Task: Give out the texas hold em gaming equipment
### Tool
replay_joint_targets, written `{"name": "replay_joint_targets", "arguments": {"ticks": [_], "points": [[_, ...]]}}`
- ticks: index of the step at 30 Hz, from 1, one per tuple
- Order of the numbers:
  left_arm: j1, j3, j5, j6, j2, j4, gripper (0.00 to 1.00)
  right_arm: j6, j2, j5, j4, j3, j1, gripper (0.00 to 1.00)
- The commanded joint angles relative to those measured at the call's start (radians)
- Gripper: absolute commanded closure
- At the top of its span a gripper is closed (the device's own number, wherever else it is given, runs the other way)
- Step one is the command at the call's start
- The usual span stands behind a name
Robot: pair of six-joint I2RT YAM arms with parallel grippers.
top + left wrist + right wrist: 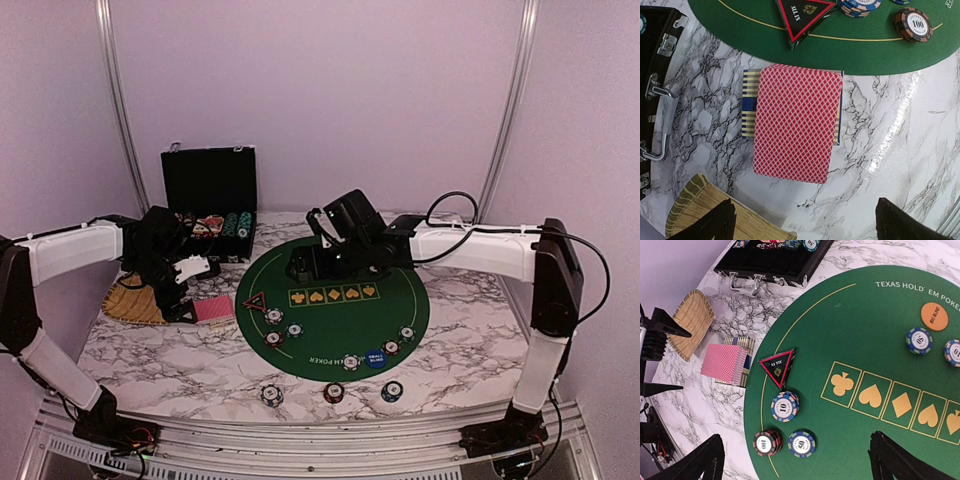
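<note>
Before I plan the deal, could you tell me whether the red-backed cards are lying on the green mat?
No, the red-backed cards sit on the marble table, beside the green mat.

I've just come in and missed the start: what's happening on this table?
Two robot arms are laying out poker gear, and neither holds anything. The left fingers hang open near the red-backed cards beside the green mat; the right fingers hang open above the mat near the triangle. Chip stacks already sit on the mat.

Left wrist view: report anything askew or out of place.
The red-backed cards lie twisted across a striped pack beneath, overhanging its edge, on the marble table beside the green mat. Nothing looks spilled or damaged.
</note>
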Motion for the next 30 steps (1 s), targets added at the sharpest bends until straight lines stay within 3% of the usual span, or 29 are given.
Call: {"name": "replay_joint_targets", "arguments": {"ticks": [1, 30], "points": [[-0.019, 0.027, -0.001, 0.056, 0.055, -0.028, 0.01, 0.025, -0.022, -0.026, 0.058, -0.024, 0.009, 0.01], [-0.034, 0.08, -0.02, 0.122, 0.21, -0.021, 0.01, 0.027, -0.052, -0.049, 0.051, -0.067, 0.019, 0.01]]}}
